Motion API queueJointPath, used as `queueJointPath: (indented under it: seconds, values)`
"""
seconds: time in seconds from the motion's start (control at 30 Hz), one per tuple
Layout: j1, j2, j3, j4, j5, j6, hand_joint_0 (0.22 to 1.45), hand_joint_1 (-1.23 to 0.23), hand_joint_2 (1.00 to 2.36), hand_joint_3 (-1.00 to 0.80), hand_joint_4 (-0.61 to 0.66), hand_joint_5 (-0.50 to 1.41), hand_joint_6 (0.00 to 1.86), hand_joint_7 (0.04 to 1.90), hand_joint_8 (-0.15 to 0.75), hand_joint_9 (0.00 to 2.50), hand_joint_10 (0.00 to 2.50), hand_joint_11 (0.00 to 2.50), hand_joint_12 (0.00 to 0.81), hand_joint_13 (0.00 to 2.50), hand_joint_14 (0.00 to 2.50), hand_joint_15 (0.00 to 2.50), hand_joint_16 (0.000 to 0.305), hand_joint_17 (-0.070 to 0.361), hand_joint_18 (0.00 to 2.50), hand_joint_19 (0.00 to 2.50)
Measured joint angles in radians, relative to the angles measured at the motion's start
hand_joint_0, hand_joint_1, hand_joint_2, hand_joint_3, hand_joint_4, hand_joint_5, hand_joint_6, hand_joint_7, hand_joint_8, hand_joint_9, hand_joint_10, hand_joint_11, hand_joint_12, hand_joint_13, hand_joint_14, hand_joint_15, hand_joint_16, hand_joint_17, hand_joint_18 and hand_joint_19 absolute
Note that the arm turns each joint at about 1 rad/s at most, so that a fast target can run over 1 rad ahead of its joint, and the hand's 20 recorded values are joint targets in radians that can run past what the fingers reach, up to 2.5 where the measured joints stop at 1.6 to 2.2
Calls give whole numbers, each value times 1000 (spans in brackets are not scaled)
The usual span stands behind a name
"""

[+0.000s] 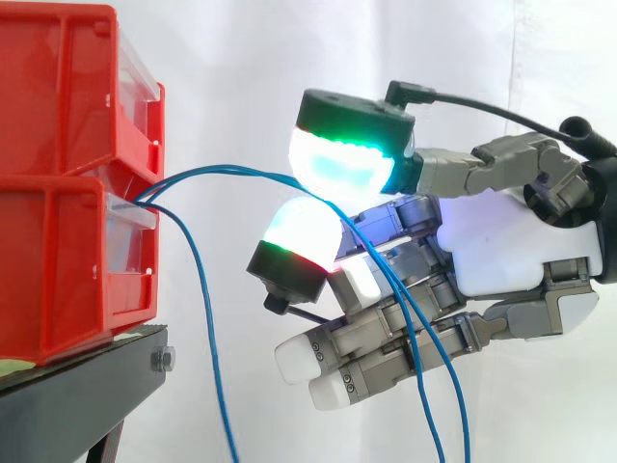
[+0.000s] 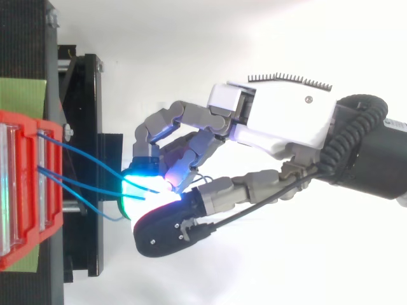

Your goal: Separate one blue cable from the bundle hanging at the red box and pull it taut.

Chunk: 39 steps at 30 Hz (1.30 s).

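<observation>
The hand (image 1: pixel 511 241) sits just beside the red bins (image 1: pixel 58 222) on the stand (image 1: pixel 67 400). Two glowing pads (image 1: pixel 342 162) pinch a blue cable (image 1: pixel 231 172) that arcs out from the bin fronts. This holds it apart from a loose strand (image 1: pixel 207 318) hanging below, presumably so that it alone can be tensioned. The other fingers curl underneath, clear of the pinch.

Hand (image 1: pixel 501 251): a white palm shell is recorded. Grey jointed fingers (image 1: pixel 366 338) with small screws are attached ahead of the shell. Farthest from the shell, black-capped pads (image 1: pixel 342 164) are lit green, cyan and white.
</observation>
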State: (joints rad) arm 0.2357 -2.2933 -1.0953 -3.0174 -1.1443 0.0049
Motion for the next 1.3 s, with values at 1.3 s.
queueJointPath:
  seconds: [1.3]
  values:
    - [-13,8,0,-1,2,-3,784,-857,1004,-450,46,-187,956,1114,342,985,16,666,324,732,9,275,36,80,659,329]
